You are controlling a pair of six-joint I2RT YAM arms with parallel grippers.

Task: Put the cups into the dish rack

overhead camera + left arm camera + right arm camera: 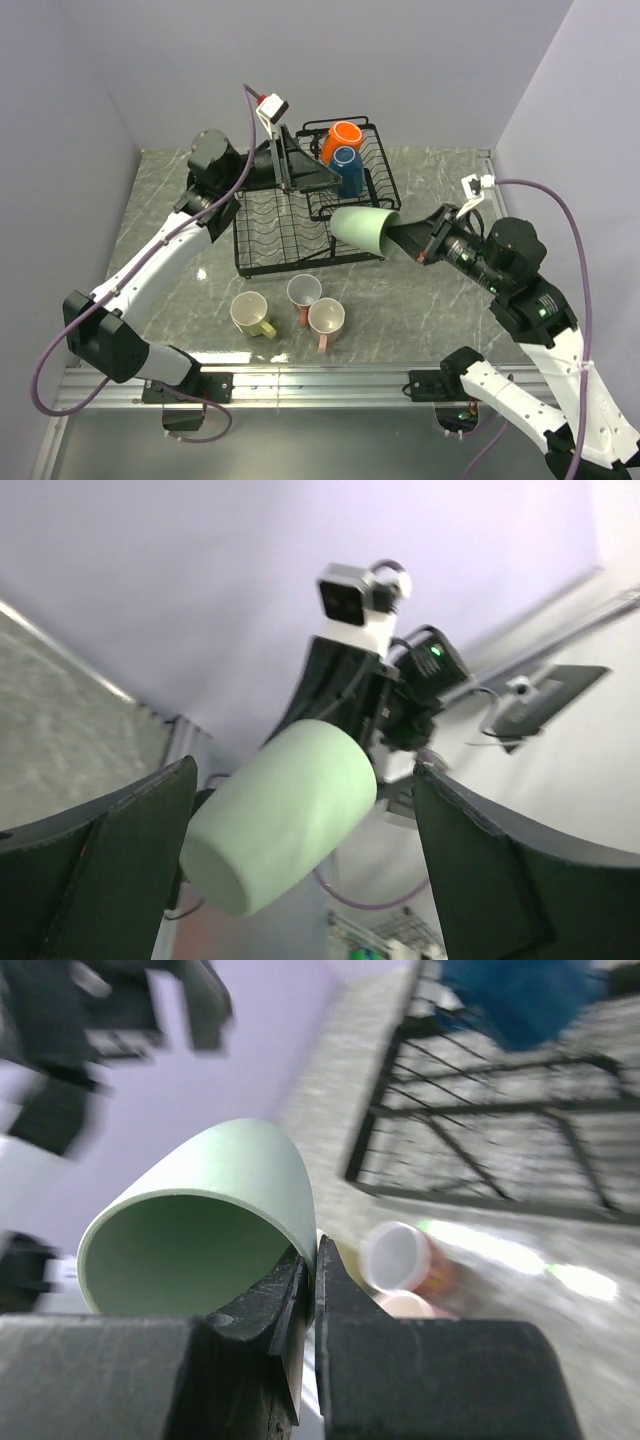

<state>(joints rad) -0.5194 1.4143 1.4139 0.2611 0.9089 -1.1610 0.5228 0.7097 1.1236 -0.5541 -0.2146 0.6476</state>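
**A:** Where are the edges?

**B:** The dish rack (280, 240) sits mid-table, toward the back wall. Its upper basket (378, 135) is at the right rear. The lower tray (255, 215) spreads left and nearer. The marble tabletop (440, 190) runs from the rack's right side to the right wall (560, 110), and a narrower strip lies on the left.

**A:** And in front?

**B:** A yellow cup (250, 313), a pink cup (304, 291) and a second pink cup (326, 319) stand upright. They cluster close together between the tray's near rim and the table's near edge.

**A:** What's loaded?

**B:** An orange cup (343, 140) and a blue cup (346, 168) are side by side in the upper basket.

**A:** The right gripper?

**B:** The right gripper (310, 1295) is pinched narrow on the rim of the pale green cup (200, 1230), with one finger inside the mouth and one outside. The cup lies on its side in the air, base toward the rack. It is at the tray's near right corner, just under the basket's near edge. I cannot tell whether it touches the wire.

**A:** And the left gripper?

**B:** The left gripper (320, 175) is spread wide and holds nothing. It is over the rack where the tray meets the basket, with its tips just beside the blue cup. In its wrist view the green cup shows between its fingers (100, 870), but well beyond them.
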